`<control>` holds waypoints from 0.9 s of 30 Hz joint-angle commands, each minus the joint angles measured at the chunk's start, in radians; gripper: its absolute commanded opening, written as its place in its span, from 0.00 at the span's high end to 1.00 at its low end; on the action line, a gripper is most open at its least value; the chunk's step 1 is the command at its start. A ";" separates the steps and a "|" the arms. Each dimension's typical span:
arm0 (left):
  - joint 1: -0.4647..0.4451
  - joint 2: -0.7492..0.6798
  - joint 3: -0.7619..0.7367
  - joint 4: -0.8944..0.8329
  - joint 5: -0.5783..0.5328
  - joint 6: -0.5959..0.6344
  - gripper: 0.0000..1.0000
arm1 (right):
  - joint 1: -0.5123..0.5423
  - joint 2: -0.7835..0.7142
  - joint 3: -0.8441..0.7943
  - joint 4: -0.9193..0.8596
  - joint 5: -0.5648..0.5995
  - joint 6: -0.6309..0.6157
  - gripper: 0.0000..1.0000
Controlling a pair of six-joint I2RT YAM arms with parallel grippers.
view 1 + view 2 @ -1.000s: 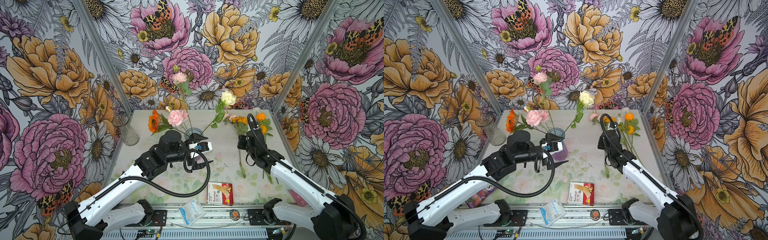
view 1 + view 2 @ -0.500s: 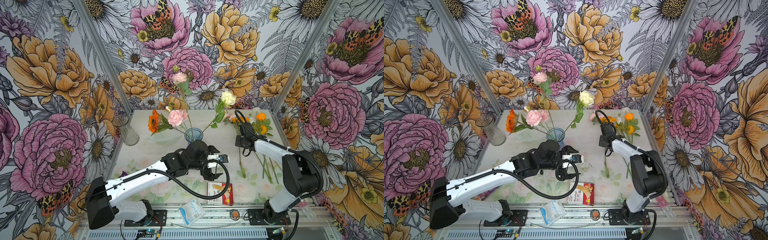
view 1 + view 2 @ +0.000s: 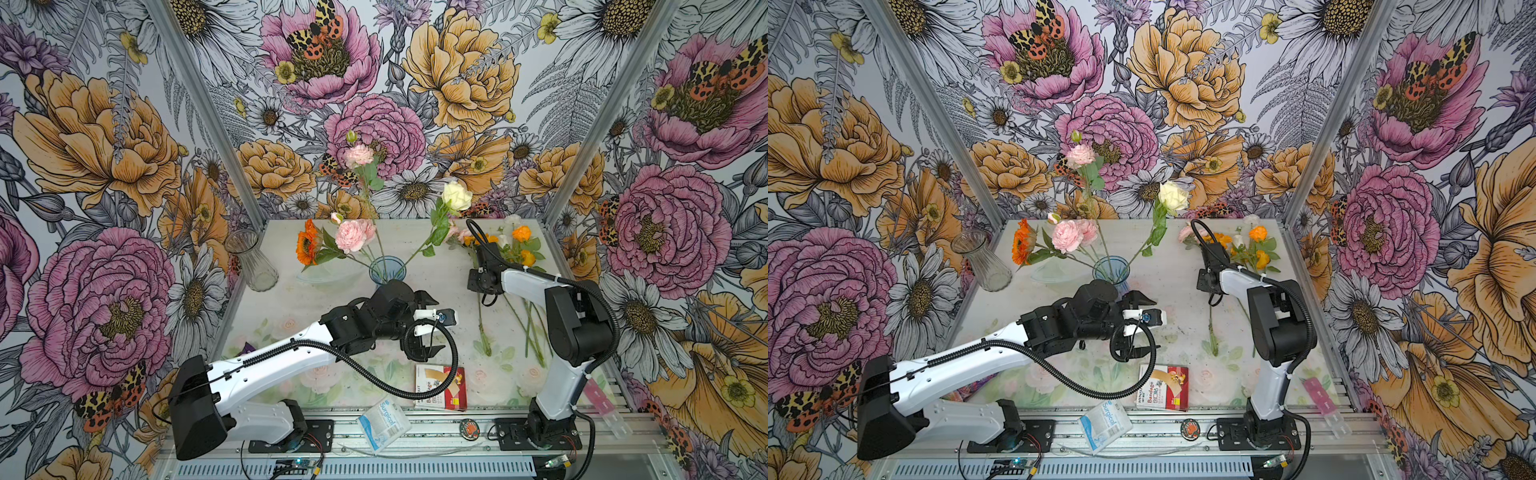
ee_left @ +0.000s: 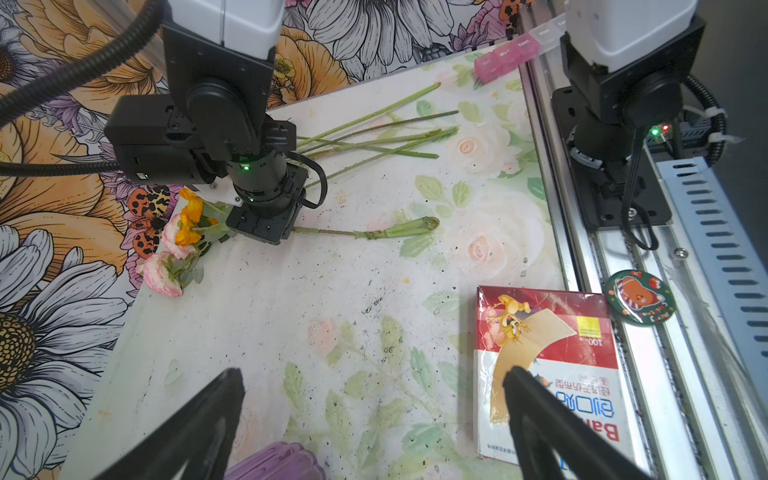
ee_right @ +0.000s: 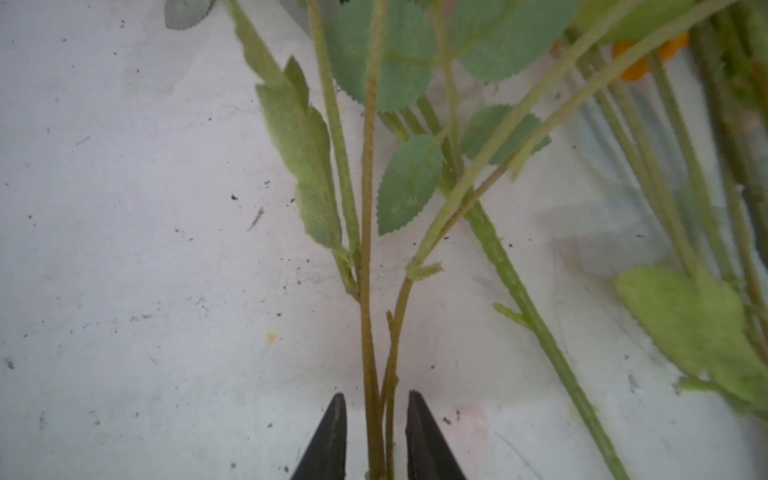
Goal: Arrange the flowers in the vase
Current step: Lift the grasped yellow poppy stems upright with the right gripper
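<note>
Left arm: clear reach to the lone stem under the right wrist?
Probably yes: left tool open, bare table up to the stem; but the right tool straddles it farther up.

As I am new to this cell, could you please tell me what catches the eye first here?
The loud flower-print walls surround everything. At the table middle a blue vase holds flowers fanned out, while on the right the right claw straddles a loose stem; the left claw gapes wide, empty.

White-shelled left arm (image 3: 270, 365) and right arm (image 3: 524, 282), black joints, black corrugated cables (image 4: 62, 168) alongside, black tapered fingers (image 4: 199, 428), green status light (image 4: 246, 168), black bolted bases (image 3: 320, 432)
</note>
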 commanded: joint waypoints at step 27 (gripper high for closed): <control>0.003 -0.042 0.028 -0.019 -0.060 0.033 0.01 | 0.020 -0.670 -0.005 -0.007 -0.025 -0.031 1.00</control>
